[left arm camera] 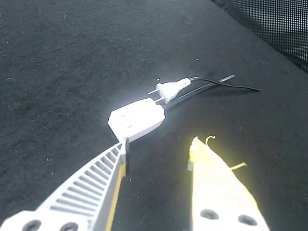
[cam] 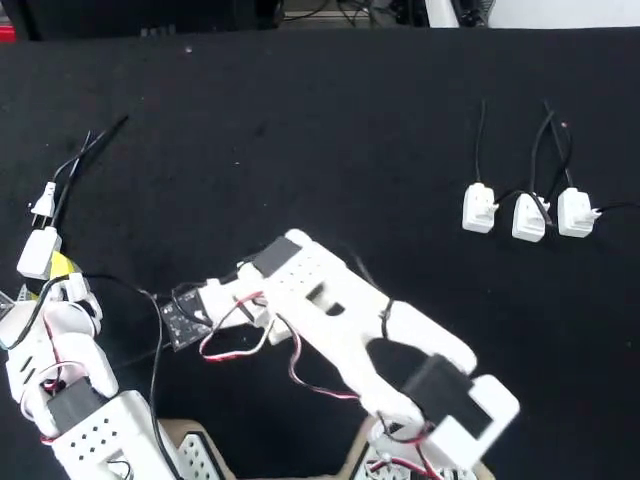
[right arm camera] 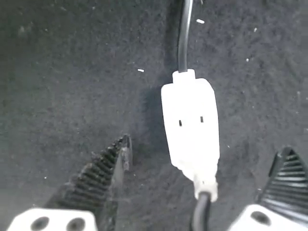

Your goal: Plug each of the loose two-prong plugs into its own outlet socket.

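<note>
From above, the black cloth tabletop (cam: 300,130) carries four white plastic outlet sockets (cam: 528,217): three in a row at the right, one at the left beside one white two-prong plug (cam: 43,203). Left wrist view: left end effector (left arm camera: 160,141) open, near that socket. Right wrist view: right end effector (right arm camera: 206,148) open, straddling a corded socket (right arm camera: 190,120).

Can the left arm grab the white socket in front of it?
Probably yes. The left gripper is open, and the white socket lies just past its fingertips with nothing between. The loose plug sits at the socket's far end, out of the way.
</note>
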Motion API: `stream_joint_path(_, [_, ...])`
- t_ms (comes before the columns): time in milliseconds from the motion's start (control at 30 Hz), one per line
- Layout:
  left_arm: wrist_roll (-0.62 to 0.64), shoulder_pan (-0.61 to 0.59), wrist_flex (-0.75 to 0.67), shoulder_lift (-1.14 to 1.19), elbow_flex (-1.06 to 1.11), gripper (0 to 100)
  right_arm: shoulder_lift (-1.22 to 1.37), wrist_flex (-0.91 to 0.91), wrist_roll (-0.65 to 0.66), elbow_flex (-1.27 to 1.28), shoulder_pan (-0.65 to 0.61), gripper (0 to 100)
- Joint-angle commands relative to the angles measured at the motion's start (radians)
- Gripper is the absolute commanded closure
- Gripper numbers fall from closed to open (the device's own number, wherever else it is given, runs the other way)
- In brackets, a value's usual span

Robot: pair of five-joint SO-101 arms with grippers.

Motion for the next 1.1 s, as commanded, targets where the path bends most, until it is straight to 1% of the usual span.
stream_joint_path(0, [0.009,-0.002,-0.015,-0.006,-0.062,79,0.054,0.015,0.011,-0.085,-0.015,58.2])
stream_joint_path(167, [0.009,-0.002,-0.015,-0.006,-0.061,79,0.091,-0.009,0.006,-0.085,-0.014,59.7])
stream_joint_path(267, [0.009,-0.001,-0.017,-0.006,-0.059,79,0.108,-0.018,0.006,-0.085,-0.015,71.1])
stream_joint_path(367, [0.009,-0.001,-0.014,-0.006,-0.061,79,0.139,-0.061,-0.012,-0.079,-0.011,88.0])
stream_joint_path(433, [0.009,0.001,-0.012,-0.006,-0.061,79,0.157,-0.072,-0.1,-0.085,-0.011,99.4])
stream_joint_path(500, [0.009,0.001,-0.012,-0.006,-0.061,79,0.156,-0.061,-0.198,-0.105,0.006,96.6])
stream_joint_path(533, [0.009,0.001,-0.012,-0.006,-0.061,79,0.143,-0.06,-0.249,-0.12,0.029,98.2])
stream_joint_path(600, [0.009,0.001,-0.014,-0.006,-0.059,79,0.102,-0.04,-0.341,-0.151,0.084,98.5])
stream_joint_path(700, [0.009,0.001,-0.015,-0.006,-0.058,79,0.018,0.015,-0.5,-0.206,0.207,98.8])
stream_joint_path(800, [0.009,0.001,-0.015,-0.006,-0.058,79,-0.028,0.098,-0.663,-0.271,0.358,98.7])
stream_joint_path(900, [0.009,0.001,-0.017,-0.006,-0.058,79,-0.022,0.175,-0.816,-0.335,0.522,98.7])
stream_joint_path(967, [0.009,0.001,-0.017,-0.006,-0.058,79,0.001,0.203,-0.89,-0.378,0.632,98.7])
stream_joint_path(1067, [0.009,0.002,-0.017,-0.006,-0.056,79,0.048,0.226,-0.937,-0.464,0.763,98.7])
